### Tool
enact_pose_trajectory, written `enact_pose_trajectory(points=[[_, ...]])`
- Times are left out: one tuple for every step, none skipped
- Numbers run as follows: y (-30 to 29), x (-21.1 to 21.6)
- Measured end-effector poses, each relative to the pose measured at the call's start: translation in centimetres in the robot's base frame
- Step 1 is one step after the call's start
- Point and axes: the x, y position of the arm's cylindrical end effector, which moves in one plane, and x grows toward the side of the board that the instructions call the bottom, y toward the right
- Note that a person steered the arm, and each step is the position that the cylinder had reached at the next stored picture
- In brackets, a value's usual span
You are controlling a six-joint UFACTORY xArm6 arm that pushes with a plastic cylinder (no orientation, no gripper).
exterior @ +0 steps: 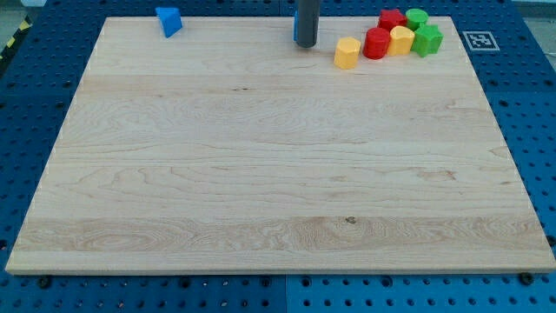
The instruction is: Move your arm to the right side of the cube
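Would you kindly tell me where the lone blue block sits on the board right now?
The blue block sits near the top-left corner of the wooden board, well to the view's left of my tip and far from the coloured cluster at top right.

A lab bench: blue perforated mounting plate (521, 130), wooden board (278, 174), fiducial marker (479, 40).

Bright, even overhead light — soft shadows, sharp focus, no glare.
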Motion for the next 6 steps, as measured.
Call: enact_pose_trajectory(points=[[0.0, -0.1], [1.3, -0.1], [4.0, -0.1], [4.5, -0.9], [4.1, -3.1], [3.8, -3.4]])
